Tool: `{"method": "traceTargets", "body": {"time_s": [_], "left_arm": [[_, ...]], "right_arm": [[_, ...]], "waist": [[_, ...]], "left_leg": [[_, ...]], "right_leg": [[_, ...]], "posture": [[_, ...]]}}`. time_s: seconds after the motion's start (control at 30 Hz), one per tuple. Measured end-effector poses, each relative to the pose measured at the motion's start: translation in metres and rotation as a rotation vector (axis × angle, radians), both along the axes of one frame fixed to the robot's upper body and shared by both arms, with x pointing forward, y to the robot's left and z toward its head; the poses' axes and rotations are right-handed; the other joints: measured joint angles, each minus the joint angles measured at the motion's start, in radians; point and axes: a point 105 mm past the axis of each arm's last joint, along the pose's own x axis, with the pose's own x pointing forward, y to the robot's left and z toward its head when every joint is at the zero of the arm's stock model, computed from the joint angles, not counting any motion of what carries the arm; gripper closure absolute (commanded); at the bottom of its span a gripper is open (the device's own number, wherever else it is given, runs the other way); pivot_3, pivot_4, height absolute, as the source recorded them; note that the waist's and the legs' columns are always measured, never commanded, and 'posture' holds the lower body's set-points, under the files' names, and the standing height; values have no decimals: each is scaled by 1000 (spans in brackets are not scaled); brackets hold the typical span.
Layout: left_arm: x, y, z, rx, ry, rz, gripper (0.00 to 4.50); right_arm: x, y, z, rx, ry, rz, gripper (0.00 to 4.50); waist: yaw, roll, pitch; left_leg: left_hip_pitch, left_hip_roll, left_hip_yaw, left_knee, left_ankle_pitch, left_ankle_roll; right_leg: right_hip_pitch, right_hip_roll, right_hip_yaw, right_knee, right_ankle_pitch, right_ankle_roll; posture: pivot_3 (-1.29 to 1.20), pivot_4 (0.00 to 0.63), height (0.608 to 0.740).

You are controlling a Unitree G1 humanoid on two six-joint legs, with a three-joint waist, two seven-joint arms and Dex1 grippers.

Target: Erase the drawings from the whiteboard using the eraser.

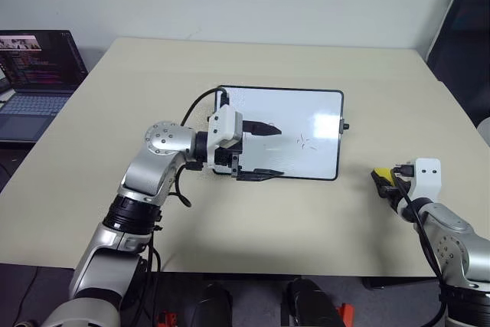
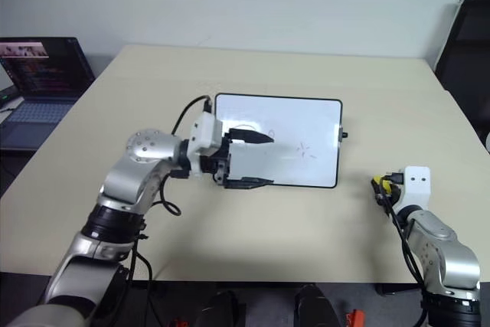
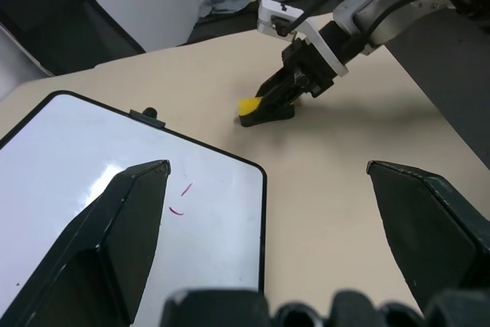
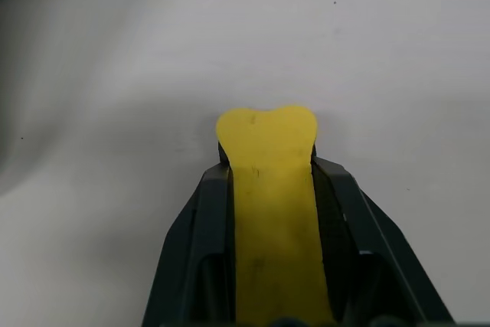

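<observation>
Eraser (image 4: pixel 268 212) yellow, clamped between the right gripper's (image 1: pixel 392 181) fingers (image 4: pixel 195 250), squeezed narrow along its sides with the free end bulging past the fingertips. Its long axis runs along the fingers, pointing away from the robot and slightly down. It sits low at the counter (image 1: pixel 153 74) surface, well right of the whiteboard (image 1: pixel 306 112), near the counter's right front. In the head views only a small yellow-and-black bit shows, the rest hidden behind the gripper's white mount; whether its black underside touches the counter is hard to tell.

Whiteboard lies flat mid-counter, long axis left-right, black knob on the right short side. Drawings (image 1: pixel 305 141): a faint star-like scribble right of centre, plus fainter marks nearer the left gripper (image 1: pixel 264 151), too small to read. Glare patch on the board's right part.

Left gripper hovers over the board's left half, pointing right, fingers (image 3: pixel 115 243) spread apart, empty. It covers the board's left edge.

Laptop (image 1: pixel 34 74) at far left, cut off by the frame. Dark chair (image 1: pixel 463 36) at far right, also cut off.
</observation>
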Motion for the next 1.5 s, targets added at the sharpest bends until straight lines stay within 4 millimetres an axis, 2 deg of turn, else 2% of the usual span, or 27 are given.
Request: {"method": "traceTargets", "body": {"time_s": [0.17,0.33,0.4,0.57,0.67,0.8,0.97,1.17,1.3,1.5], "left_arm": [[4,6,-5,23,11,75,0],[14,17,-13,70,11,222,0],[13,19,-15,59,27,247,0],[14,21,-19,54,46,310,0],[13,22,-20,62,70,326,0],[12,28,-23,95,89,341,0],[7,37,-34,139,120,358,0],[2,35,-35,143,123,349,0],[2,35,-35,143,118,347,0],[1,35,-34,143,115,344,0]], "right_arm": [[-7,6,8,-15,-31,20,3485],[-16,19,39,-126,-167,80,3486],[-16,35,51,-138,-220,131,3487],[-3,96,89,-117,-358,328,3488],[6,117,97,-177,-385,402,3488],[26,132,99,-237,-387,447,3488],[53,135,101,-325,-400,433,3488],[67,135,83,-394,-366,431,3502],[62,139,73,-454,-344,504,3503],[38,152,43,-583,-248,717,3503]], "waist": [[0,0,0],[0,0,0],[-2,1,0],[-8,1,1],[-1,1,1],[1,1,1],[0,1,1],[2,1,1],[1,1,1],[1,1,1]], "left_leg": [[0,0,0,0,0,0],[0,0,0,0,0,0],[0,0,0,0,0,0],[1,0,0,0,1,1],[1,0,0,0,1,1],[0,0,0,0,1,1],[0,0,-1,-1,1,1],[-1,0,-1,-1,1,1],[0,0,-1,-1,1,1],[3,0,-1,1,1,1]], "right_leg": [[0,0,0,0,0,0],[0,0,0,0,0,0],[0,0,0,0,0,0],[0,0,0,2,1,-1],[0,0,0,0,1,-1],[0,0,-1,0,1,-1],[-1,0,-1,0,1,-1],[-1,0,-1,0,1,-1],[-1,0,-1,1,1,-1],[1,0,-1,2,1,-1]], "posture": [[0,150,740],[0,150,740],[0,150,740],[0,150,740],[0,150,740],[0,150,740],[0,150,740],[0,150,740],[0,150,740],[0,150,740]]}}
